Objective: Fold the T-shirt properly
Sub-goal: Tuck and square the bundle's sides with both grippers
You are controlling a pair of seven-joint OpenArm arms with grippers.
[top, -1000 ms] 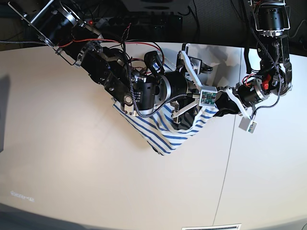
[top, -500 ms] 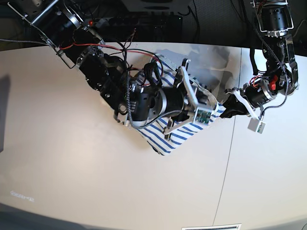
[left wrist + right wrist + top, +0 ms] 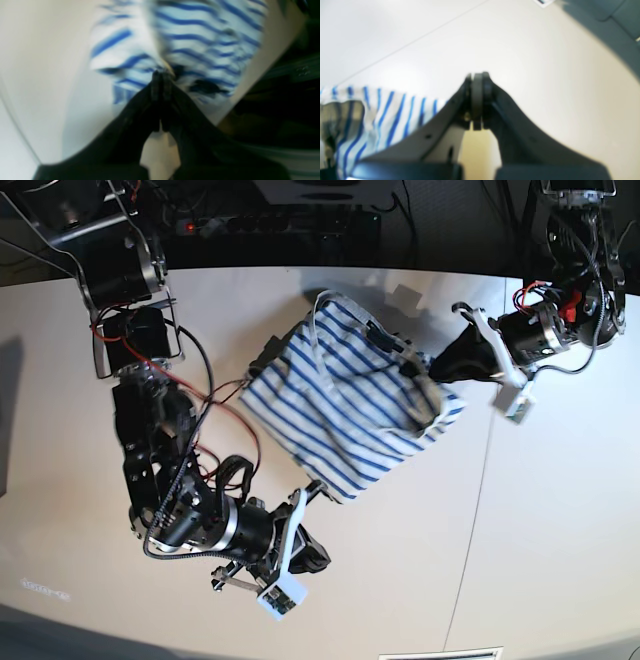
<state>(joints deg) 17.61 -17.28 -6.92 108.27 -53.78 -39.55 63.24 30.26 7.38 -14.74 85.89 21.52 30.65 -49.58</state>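
A pale table (image 3: 560,520) fills the base view, a thin seam (image 3: 470,530) running down its right part, a small white label (image 3: 440,654) at its near edge, dark equipment (image 3: 300,225) behind its far edge.

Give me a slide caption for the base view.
Left gripper pinches the striped T-shirt edge while the right gripper is held closed above the table.

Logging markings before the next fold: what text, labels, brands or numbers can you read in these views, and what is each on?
None can be read.
Faint mark on the table, near its left front edge: too small and pale to read.
Dark label on the T-shirt, by the pinched edge in the left wrist view: blurred, nothing legible.
White tag at the top edge of the right wrist view: cut off and blurred.
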